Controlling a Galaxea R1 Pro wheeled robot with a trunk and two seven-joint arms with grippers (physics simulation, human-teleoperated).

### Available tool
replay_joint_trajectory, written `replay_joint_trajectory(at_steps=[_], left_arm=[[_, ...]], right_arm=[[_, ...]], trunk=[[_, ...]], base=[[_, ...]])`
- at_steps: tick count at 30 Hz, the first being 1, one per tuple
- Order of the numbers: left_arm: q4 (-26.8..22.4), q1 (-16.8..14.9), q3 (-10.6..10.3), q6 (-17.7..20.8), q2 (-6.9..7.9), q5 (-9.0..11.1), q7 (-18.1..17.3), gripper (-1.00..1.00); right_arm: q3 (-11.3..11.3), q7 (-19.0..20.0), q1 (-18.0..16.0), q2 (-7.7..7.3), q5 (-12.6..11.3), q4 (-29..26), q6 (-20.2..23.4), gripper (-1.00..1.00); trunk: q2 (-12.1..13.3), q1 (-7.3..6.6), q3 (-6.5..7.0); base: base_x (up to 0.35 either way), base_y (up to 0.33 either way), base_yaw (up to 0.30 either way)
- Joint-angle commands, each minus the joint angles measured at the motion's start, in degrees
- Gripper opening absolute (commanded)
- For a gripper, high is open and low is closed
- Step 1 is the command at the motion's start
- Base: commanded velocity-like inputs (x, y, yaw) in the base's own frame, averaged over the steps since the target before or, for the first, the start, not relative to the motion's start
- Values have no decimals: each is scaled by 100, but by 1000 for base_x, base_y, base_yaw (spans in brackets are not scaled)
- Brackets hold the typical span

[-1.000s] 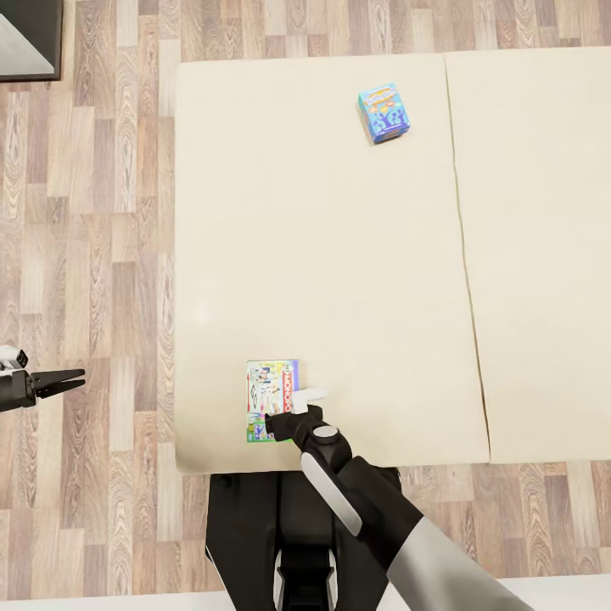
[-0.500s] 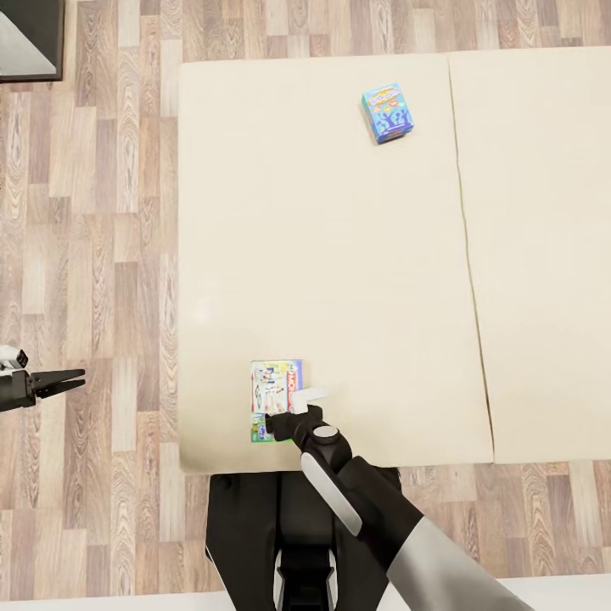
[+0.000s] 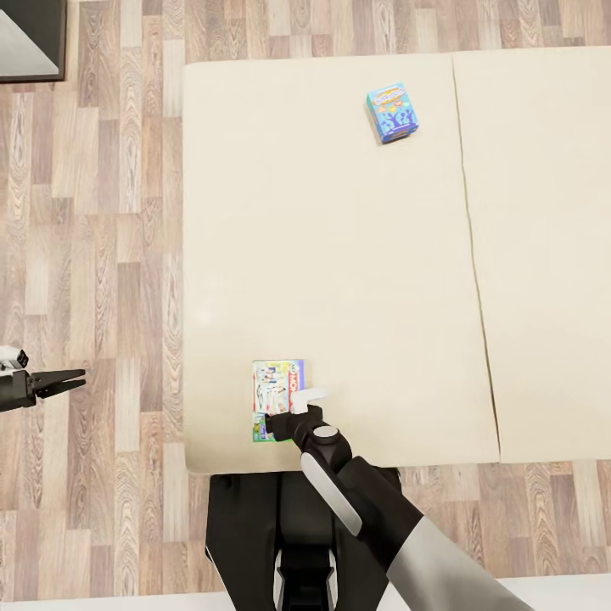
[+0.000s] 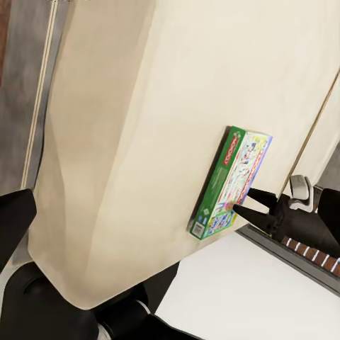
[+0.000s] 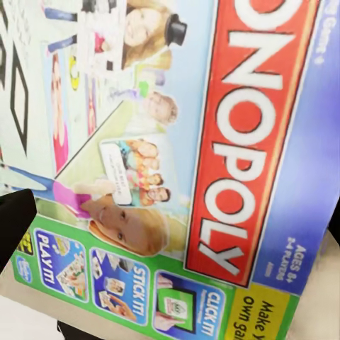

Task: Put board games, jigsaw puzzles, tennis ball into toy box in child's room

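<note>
Mattress, cream and in two parts split by a seam, takes up most of the head view, with wood-plank floor to its left and along its near side. On the near edge of the bed lies the Monopoly board game, a flat white box with a red name band and green edges. The right gripper sits at the box's near end, its dark fingers over the box edge; whether it is clamped on the box or merely resting against it cannot be told from these views. The right wrist view looks straight onto the Monopoly lid, the red logo strip running along it and a dark fingertip at one side. From the left wrist view the same box lies flat near the mattress edge, with the right gripper's pointed black fingers touching its corner. The second board game, a small teal-blue box, lies far up the bed, just beside the seam and well apart from the Monopoly box. The left gripper hangs out over the floor, left of the bed, its two thin fingers wide apart and holding nothing.
</note>
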Motion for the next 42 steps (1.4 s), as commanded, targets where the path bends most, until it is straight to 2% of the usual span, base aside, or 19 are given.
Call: replay_joint_trajectory(at_steps=[1, 42], left_arm=[[1, -1, -2, 61, -3, 0, -22, 100], [1, -1, -2, 61, -26, 0, -22, 100]], right_arm=[[12, -57, -4, 0, -58, -6, 10, 100], [56, -48, -4, 0, -63, -15, 28, 100]], trunk=[[-9, 4, -6], [-9, 4, -6]], base=[[0, 93, 0], [0, 16, 0]])
